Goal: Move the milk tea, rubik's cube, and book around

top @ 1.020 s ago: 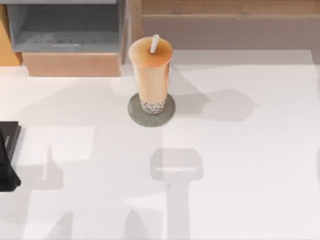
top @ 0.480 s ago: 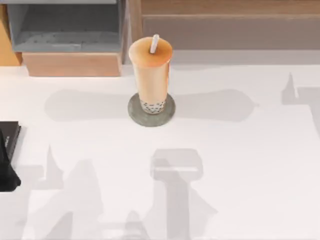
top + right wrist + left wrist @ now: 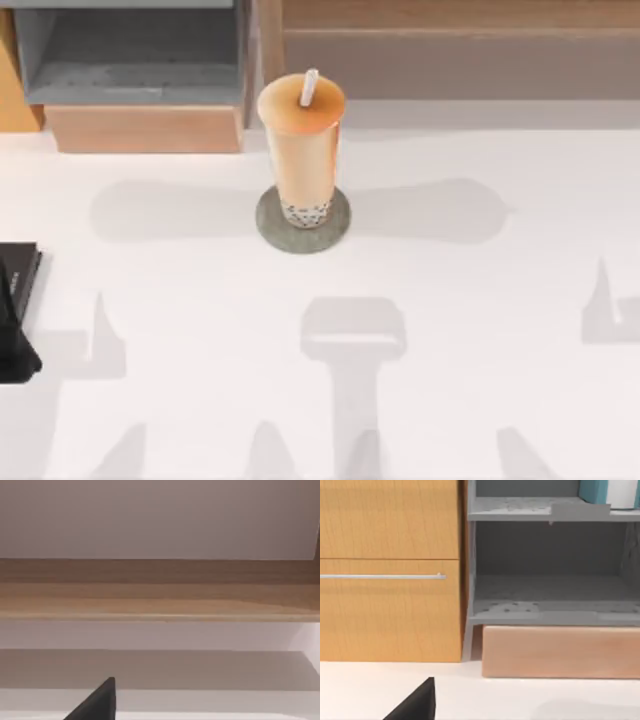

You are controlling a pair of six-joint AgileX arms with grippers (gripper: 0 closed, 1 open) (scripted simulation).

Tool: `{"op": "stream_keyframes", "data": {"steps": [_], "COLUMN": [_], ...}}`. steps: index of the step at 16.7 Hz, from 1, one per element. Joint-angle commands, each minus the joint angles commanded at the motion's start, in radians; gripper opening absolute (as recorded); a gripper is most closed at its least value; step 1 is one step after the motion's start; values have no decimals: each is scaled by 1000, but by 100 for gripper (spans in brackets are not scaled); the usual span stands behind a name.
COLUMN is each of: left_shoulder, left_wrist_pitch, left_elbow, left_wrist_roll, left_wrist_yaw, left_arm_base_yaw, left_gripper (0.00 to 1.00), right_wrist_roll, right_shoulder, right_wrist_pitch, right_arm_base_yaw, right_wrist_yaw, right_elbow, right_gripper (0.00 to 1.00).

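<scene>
The milk tea point(image 3: 301, 150) is left standing on the grey coaster point(image 3: 303, 221), upper centre of the top view; only arm shadows have shifted, nothing is yet grasped, and jaw states cannot be told.

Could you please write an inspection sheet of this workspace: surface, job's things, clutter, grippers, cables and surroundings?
Surface: white table, with grey shadows lying across it.
Job's things: milk tea stands upright on a grey coaster, toward the back of the table near the middle. A black book lies at the table's left edge. Cube: nothing seen.
Clutter: a teal-and-white box on the upper shelf of the grey shelf unit in the left wrist view.
Grippers: a dark tip at the left wrist view's edge, another in the right wrist view; fingers cannot be judged.
Cables: nothing seen.
Surroundings: wooden cabinet beside the shelf unit; a wooden ledge along the back.
</scene>
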Motion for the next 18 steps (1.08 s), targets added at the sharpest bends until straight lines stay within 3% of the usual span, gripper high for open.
{"op": "stream_keyframes", "data": {"steps": [5, 13, 18], "left_shoulder": [0, 11, 222], "left_wrist_pitch": [0, 6, 102], "left_elbow": [0, 10, 196], "left_wrist_roll": [0, -1, -4], "left_wrist_yaw": [0, -3, -42], "left_arm_base_yaw": [0, -2, -45], "left_gripper": [100, 100, 100], "right_wrist_roll": [-1, -1, -1], "right_shoulder": [-216, -231, -231], "right_wrist_pitch": [-17, -19, -19], "right_arm_base_yaw": [28, 31, 31], "right_wrist_yaw": [30, 32, 32], "right_elbow": [-219, -234, -234], "right_gripper": [100, 100, 100]}}
